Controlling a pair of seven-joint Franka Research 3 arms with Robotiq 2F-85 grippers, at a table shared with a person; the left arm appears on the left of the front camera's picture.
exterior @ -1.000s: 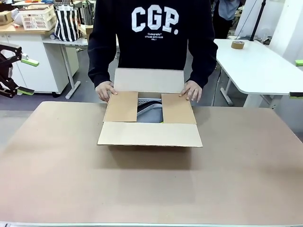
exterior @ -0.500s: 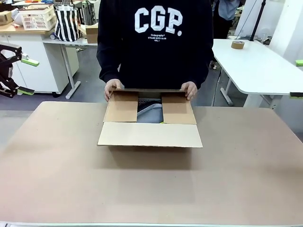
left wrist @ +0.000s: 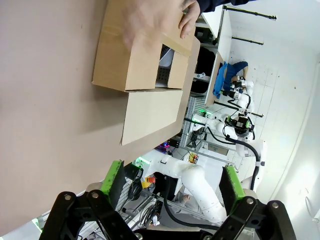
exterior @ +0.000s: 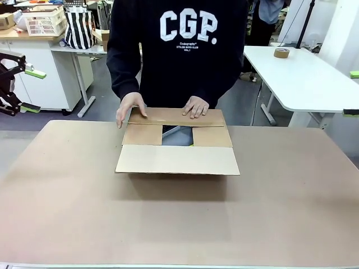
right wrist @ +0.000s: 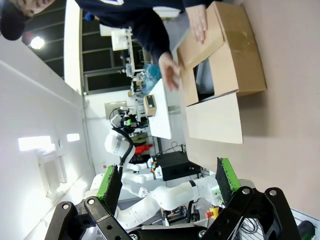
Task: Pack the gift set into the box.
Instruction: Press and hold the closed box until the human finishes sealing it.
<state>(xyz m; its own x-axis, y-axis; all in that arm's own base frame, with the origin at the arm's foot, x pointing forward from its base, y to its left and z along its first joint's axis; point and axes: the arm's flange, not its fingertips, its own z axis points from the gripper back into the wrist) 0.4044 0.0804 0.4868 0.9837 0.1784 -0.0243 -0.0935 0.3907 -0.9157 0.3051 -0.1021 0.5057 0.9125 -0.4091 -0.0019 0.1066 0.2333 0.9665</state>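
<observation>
Counting: one box, one gift set, two hands of the person, two grippers, one table.
Hand at the far corner: lay open with fingers spread, resting at the end of the box's far flap and gripping nothing.
Other hand: pressed palm-down on the same flap near its middle.
Gift set: sat inside the box, just below the hands on the robot's side, seen through the gap between the two side flaps.
Flaps: the far flap lay down under the hands, both side flaps were folded in, and the near flap stuck out away from the hands.
Left gripper: fingers spread wide, empty, well apart from the hands.
Right gripper: fingers spread wide, empty, well apart from the hands.
Open room: bare tabletop lay on both sides of the box and on the robot's side of it.
</observation>
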